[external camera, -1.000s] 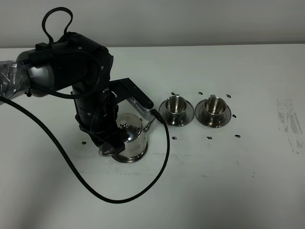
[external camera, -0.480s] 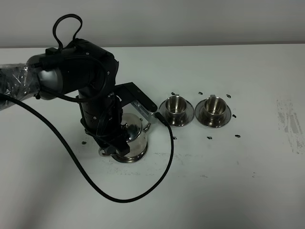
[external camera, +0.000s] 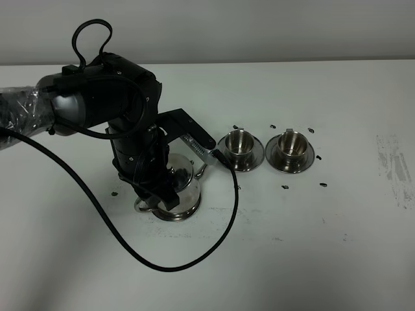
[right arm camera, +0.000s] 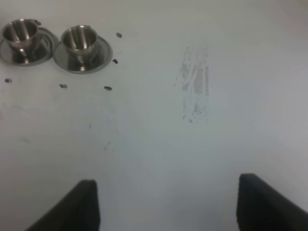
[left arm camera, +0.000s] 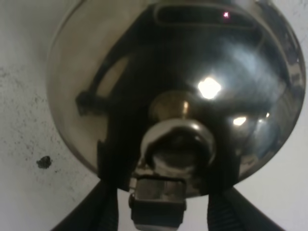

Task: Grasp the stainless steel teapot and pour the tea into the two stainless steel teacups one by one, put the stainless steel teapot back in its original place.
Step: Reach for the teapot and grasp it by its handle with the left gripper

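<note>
Left gripper (left arm camera: 162, 192) jaws spread wide, teapot (left arm camera: 192, 72) handle (left arm camera: 158, 211) between them, not gripped. Right gripper (right arm camera: 166, 202) jaws wide open, nothing held. 2 cups (right arm camera: 79, 39) (right arm camera: 20, 31) sit well ahead of them.

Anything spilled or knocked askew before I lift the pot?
Nothing stands out. The teapot sits upright, both cups stand upright on their saucers, and no spill shows on the table. The only oddity is a scuffed patch right of the cups.
</note>
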Tool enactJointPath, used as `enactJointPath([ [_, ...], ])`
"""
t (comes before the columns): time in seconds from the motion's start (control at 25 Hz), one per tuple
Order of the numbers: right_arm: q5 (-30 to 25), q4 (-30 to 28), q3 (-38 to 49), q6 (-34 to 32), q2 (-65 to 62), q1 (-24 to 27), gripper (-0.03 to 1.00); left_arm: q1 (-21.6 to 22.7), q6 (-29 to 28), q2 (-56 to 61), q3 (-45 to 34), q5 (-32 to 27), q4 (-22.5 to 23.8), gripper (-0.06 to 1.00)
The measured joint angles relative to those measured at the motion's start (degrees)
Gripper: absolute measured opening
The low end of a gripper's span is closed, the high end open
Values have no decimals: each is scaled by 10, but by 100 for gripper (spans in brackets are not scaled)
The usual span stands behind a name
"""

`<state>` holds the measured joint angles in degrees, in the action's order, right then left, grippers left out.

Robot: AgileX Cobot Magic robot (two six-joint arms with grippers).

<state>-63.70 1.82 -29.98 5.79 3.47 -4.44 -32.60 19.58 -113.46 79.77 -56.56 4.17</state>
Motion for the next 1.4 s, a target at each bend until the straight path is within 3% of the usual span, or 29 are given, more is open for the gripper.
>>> enactJointPath([
  [1.4,0,0,0,0,0,0,58,0,-8,-18,0,7,0,41],
])
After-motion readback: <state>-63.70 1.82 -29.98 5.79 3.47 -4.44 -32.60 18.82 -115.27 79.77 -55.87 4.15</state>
